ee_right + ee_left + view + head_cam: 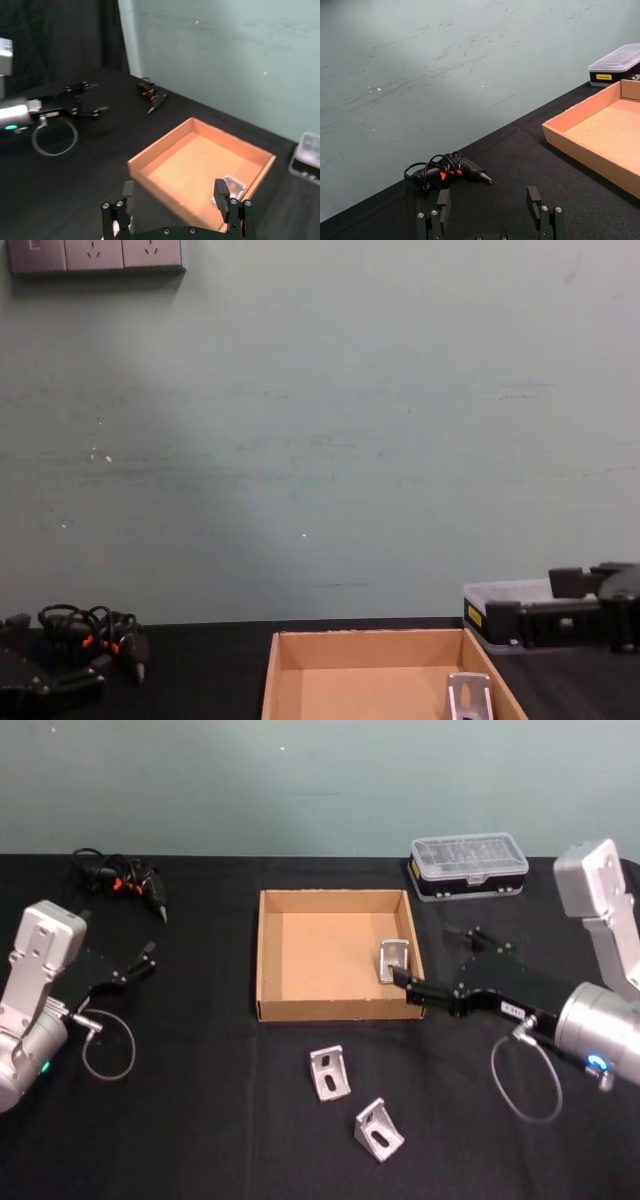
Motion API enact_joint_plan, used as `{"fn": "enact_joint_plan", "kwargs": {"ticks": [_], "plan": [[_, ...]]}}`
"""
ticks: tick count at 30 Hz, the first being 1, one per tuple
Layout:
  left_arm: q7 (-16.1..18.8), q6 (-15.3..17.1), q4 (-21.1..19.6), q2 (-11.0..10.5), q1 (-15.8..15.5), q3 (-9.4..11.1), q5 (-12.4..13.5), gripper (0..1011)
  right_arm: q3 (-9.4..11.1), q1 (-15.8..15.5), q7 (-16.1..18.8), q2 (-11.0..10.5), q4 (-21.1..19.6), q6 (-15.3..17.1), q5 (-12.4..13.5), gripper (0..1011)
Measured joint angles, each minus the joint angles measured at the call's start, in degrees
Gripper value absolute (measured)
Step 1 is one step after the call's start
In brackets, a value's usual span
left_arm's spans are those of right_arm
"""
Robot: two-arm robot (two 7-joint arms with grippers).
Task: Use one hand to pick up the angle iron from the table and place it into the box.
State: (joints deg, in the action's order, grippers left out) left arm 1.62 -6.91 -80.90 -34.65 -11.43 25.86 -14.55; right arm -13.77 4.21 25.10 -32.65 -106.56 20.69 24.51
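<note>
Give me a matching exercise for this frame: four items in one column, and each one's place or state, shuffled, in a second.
Column one:
1. right tool
2. left tool
3. clear-lidded case
4. cable bundle

Column two:
A. lying at the back left of the table
B. open, at the front right corner of the box
C. behind the box, to its right
D. open, above the table's left side

Pairs: 1-B, 2-D, 3-C, 4-A

Matt cardboard box (335, 1010), metal angle iron (394, 959)
</note>
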Motion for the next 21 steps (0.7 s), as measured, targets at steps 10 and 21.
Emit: {"fn": "enact_joint_plan", "kwargs": {"ticks": [10, 21], "plan": [[0.0, 0.0, 0.0, 0.0, 0.0, 0.0, 0.0, 1000, -0.2, -4.9, 1.0, -3.8, -4.9, 4.5, 3.8, 1003], [0.0, 0.0, 0.0, 0.0, 0.0, 0.0, 0.0, 1000, -3.5, -6.8, 1.3, -6.2, -5.3, 6.6, 5.1, 1003]]}}
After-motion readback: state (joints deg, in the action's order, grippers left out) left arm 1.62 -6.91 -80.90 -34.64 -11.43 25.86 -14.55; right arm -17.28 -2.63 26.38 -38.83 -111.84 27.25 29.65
